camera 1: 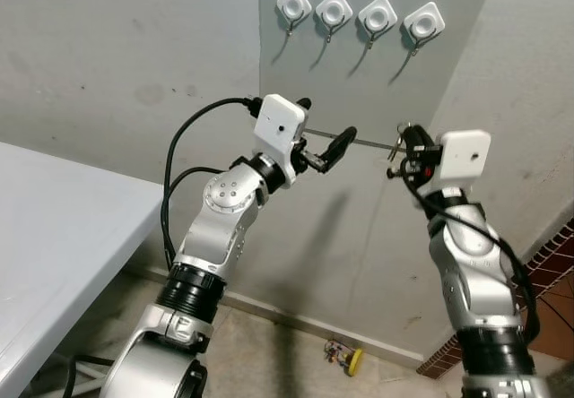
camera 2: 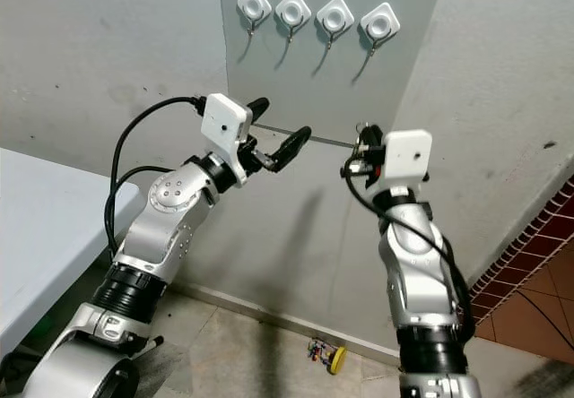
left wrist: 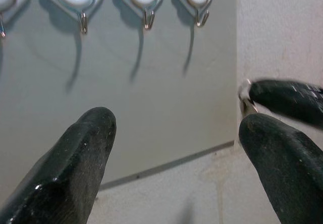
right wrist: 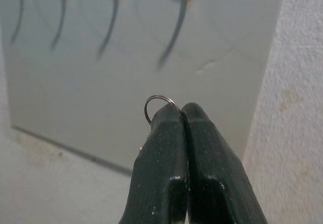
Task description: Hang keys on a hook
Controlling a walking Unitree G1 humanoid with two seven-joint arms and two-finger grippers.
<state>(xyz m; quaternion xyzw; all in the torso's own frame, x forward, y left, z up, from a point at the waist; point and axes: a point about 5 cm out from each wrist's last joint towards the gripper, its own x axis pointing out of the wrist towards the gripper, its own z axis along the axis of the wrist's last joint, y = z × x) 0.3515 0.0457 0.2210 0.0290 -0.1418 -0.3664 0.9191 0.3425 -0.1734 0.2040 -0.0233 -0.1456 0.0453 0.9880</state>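
Four white diamond-shaped hook mounts (camera 1: 359, 11) sat in a row along the top edge of a smooth grey panel (camera 1: 359, 84) on the rough plastered wall (camera 1: 108, 66), each with a round centre and a thin metal hook below, casting long slanted shadows

Right gripper (right wrist: 181, 114) was pinched shut on a thin wire key ring (right wrist: 157, 103); the right wrist view showed the loop sticking out beside the textured rubbery black fingertips (right wrist: 164, 133), below the rightmost hook and well apart from it. Keys themselves were hidden behind the fingers there; from the head camera they showed as a small metallic bunch dangling at the right gripper (camera 1: 405, 151)

Left gripper (camera 1: 325, 142) was raised near the panel's lower edge, fingers (left wrist: 75, 153) spread wide, holding nothing. Left wrist view caught the right gripper's fingertip and a glint of the ring (left wrist: 245, 95) just beside its own finger, slightly blurred

The hook tops were cut off in the right wrist view. White table corner (camera 1: 81, 228) at left. A small colourful object with a yellow disc (camera 1: 346, 355) lay on the floor by the wall base, unclear what it was
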